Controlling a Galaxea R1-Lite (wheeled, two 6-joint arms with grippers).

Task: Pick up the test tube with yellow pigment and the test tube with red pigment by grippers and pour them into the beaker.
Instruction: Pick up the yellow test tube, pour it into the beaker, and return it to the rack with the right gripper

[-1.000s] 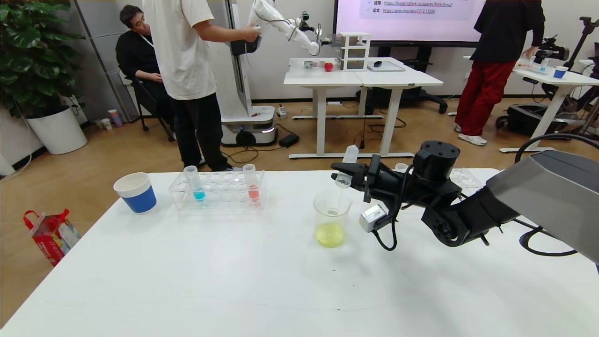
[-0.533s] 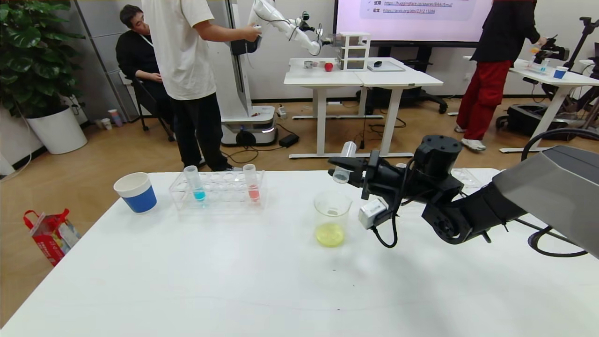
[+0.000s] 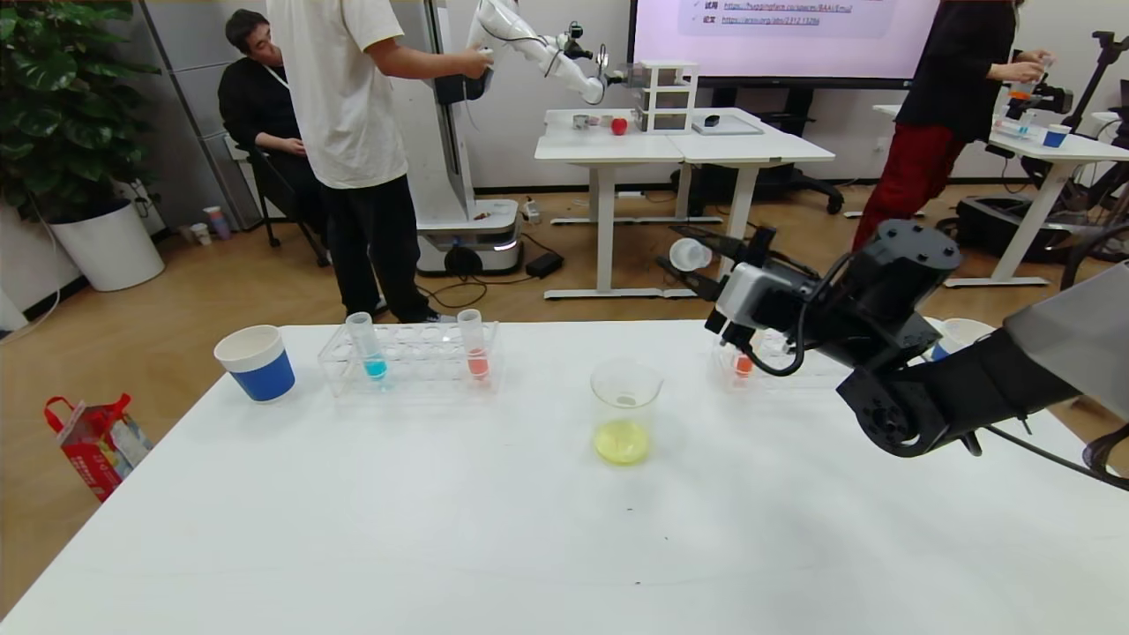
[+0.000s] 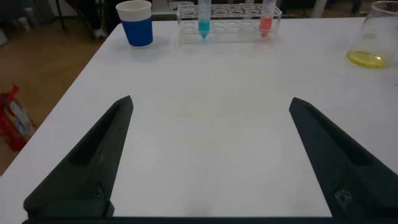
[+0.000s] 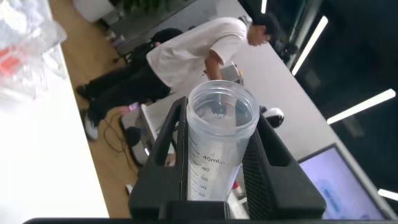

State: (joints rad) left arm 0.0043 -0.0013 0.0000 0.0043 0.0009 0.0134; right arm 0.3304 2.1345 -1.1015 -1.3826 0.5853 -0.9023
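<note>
White table (image 3: pixel 441 529): one beaker (image 3: pixel 625 410); two cups (image 3: pixel 257 362).

Yellow-green liquid in clear beaker (image 3: pixel 625 406); blue-and-white paper cup (image 3: pixel 256 362).

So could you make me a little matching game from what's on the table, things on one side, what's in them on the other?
Things:
1. beaker
2. tube in the right gripper
3. left tube in the rack
4. right tube in the rack

Contents:
A. red liquid
B. empty
C. yellow liquid
D. blue liquid

Pairs: 1-C, 2-B, 3-D, 4-A
</note>
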